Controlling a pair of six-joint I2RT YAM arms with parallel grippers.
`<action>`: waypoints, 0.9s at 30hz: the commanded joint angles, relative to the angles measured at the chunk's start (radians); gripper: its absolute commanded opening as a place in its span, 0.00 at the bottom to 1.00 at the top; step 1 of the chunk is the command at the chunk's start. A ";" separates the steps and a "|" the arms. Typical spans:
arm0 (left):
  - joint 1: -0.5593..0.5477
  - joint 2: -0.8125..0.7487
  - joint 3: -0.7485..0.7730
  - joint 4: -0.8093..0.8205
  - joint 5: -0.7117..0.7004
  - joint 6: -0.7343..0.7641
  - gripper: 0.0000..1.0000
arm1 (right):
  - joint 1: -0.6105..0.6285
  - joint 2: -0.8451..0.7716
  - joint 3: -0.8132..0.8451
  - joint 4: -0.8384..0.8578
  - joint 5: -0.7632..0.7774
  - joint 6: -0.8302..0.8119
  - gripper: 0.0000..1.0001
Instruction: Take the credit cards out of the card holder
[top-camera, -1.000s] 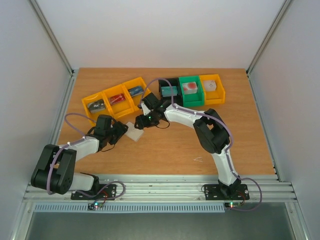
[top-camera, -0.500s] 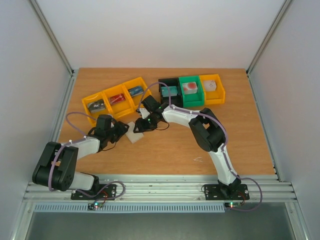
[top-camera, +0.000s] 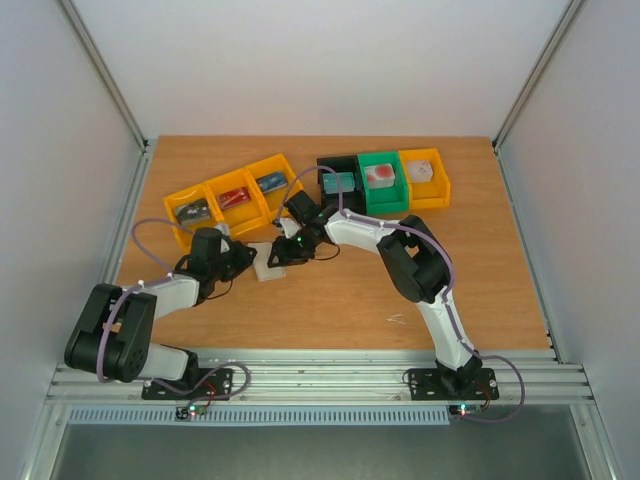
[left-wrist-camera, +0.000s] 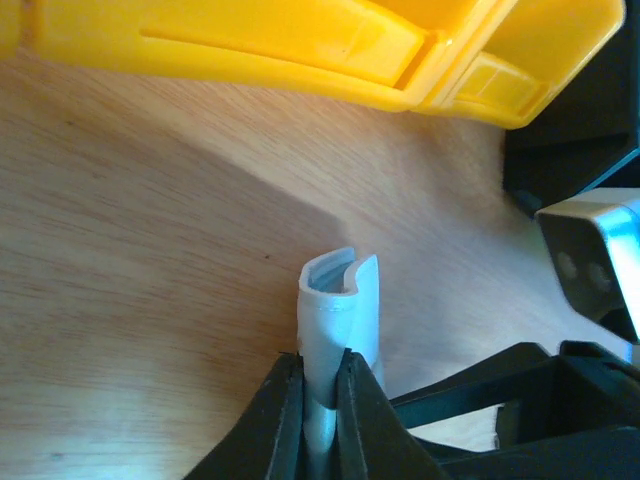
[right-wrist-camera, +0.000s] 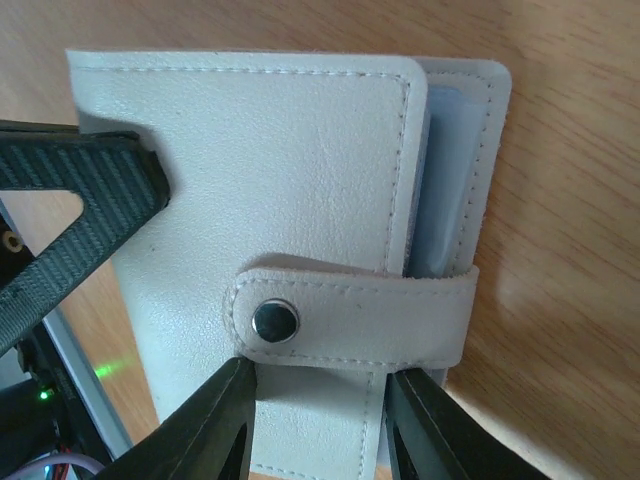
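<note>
The card holder (top-camera: 267, 263) lies closed on the wood between my two grippers; its whitish face (right-wrist-camera: 270, 170) fills the right wrist view and the snap tab (right-wrist-camera: 350, 320) is fastened. A bluish layer (right-wrist-camera: 447, 180) shows between the panels, but I cannot tell whether it is lining or one of the credit cards. My left gripper (left-wrist-camera: 322, 362) is shut on the holder's folded edge (left-wrist-camera: 335, 305). My right gripper (right-wrist-camera: 318, 385) has its fingers (right-wrist-camera: 215, 425) apart, with the tips against the holder just under the tab.
A row of yellow bins (top-camera: 230, 198) holding small items stands behind the left gripper and is close in the left wrist view (left-wrist-camera: 300, 45). Black (top-camera: 335, 180), green (top-camera: 380, 182) and yellow (top-camera: 425, 178) bins stand behind the right arm.
My left gripper has closed onto the holder's edge. My right gripper's fingers have narrowed and the holder has stayed in about the same place.
</note>
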 joint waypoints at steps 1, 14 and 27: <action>-0.022 -0.017 -0.016 0.109 0.082 0.051 0.01 | 0.008 -0.039 -0.005 0.057 -0.064 -0.013 0.38; -0.021 -0.257 0.001 0.079 0.251 0.457 0.00 | -0.092 -0.438 -0.195 -0.029 -0.007 -0.249 0.67; -0.048 -0.558 0.246 0.070 0.560 0.597 0.00 | -0.161 -0.790 -0.124 -0.087 -0.141 -0.362 0.98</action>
